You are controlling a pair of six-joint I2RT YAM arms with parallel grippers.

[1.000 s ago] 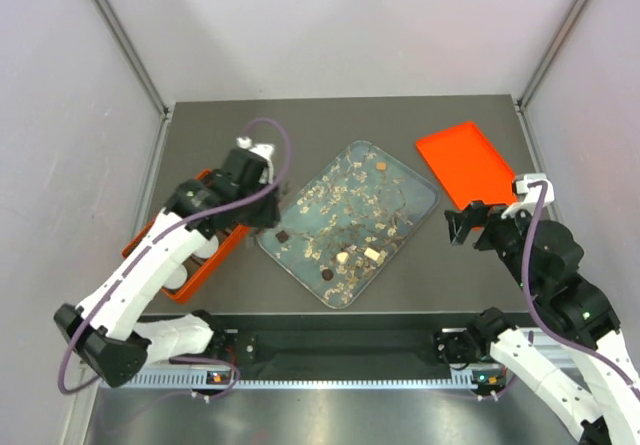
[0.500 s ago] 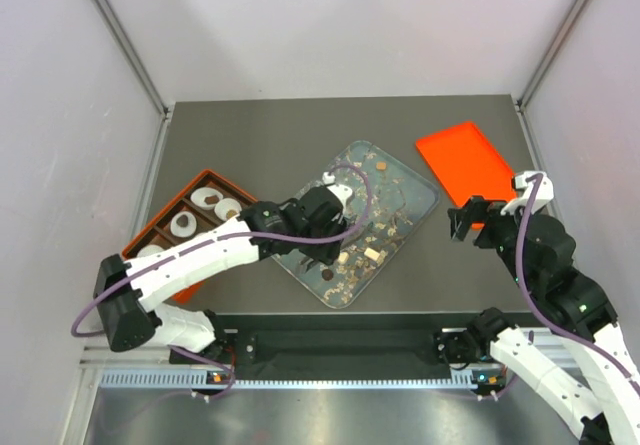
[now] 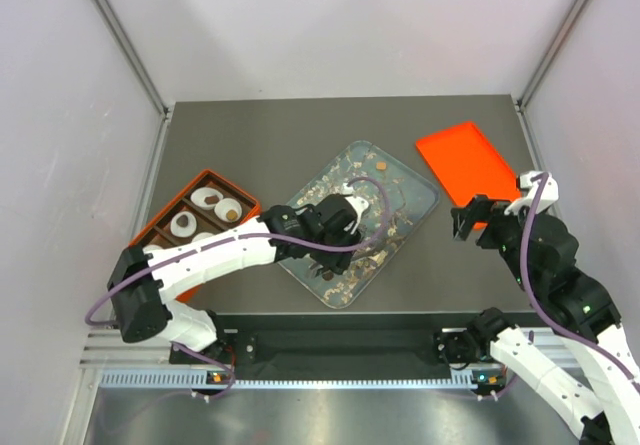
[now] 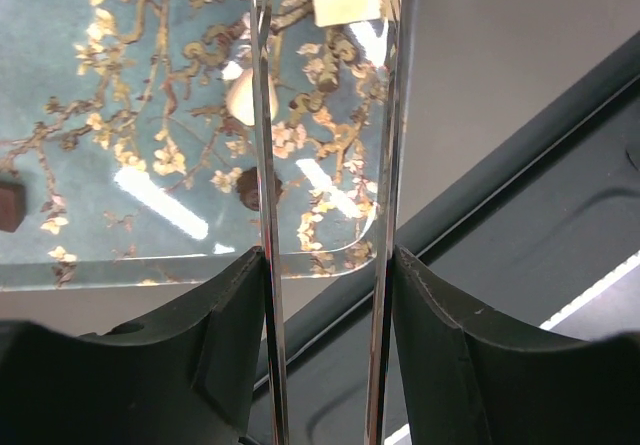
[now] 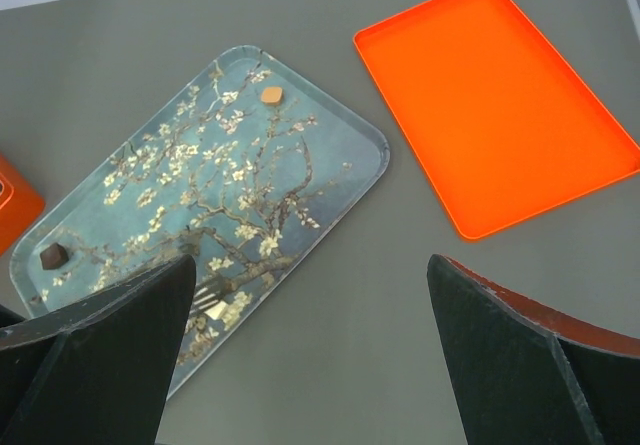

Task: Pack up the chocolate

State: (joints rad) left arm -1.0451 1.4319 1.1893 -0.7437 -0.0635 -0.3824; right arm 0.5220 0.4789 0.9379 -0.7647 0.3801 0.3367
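1. Surface and enclosure. The table [image 3: 300, 125] is a dark grey, matte slab. Pale lilac walls [image 3: 60, 85] close it in on three sides, with metal posts at the far corners. A black rail [image 3: 340, 345] runs along the bottom edge of the top view.

2. Items on the table. A blossom-printed tray [image 5: 330, 155] lies at an angle at the centre. A flat orange lid [image 5: 500, 105] lies at the upper right, apart from the tray. An orange compartment box [image 3: 205, 177] sits at the left and holds white paper cups [image 3: 208, 200].

3. Chocolate. A caramel piece [image 5: 270, 94] rests near the tray's far end. A dark square piece [image 5: 53, 255] lies at the tray's left edge. A cream-white square piece [image 4: 345, 0] and a dark round piece [image 4: 250, 187] lie near the tray's lower corner. Several pieces sit in the paper cups.

4. Hands. The left hand [image 3: 358, 243] hangs over the tray's lower end, holding a pair of metal tongs between its black fingers [image 4: 262, 115]. Its arm hides the tray's middle in the top view. The right hand [image 3: 468, 217] hovers at the right, spread wide and empty.
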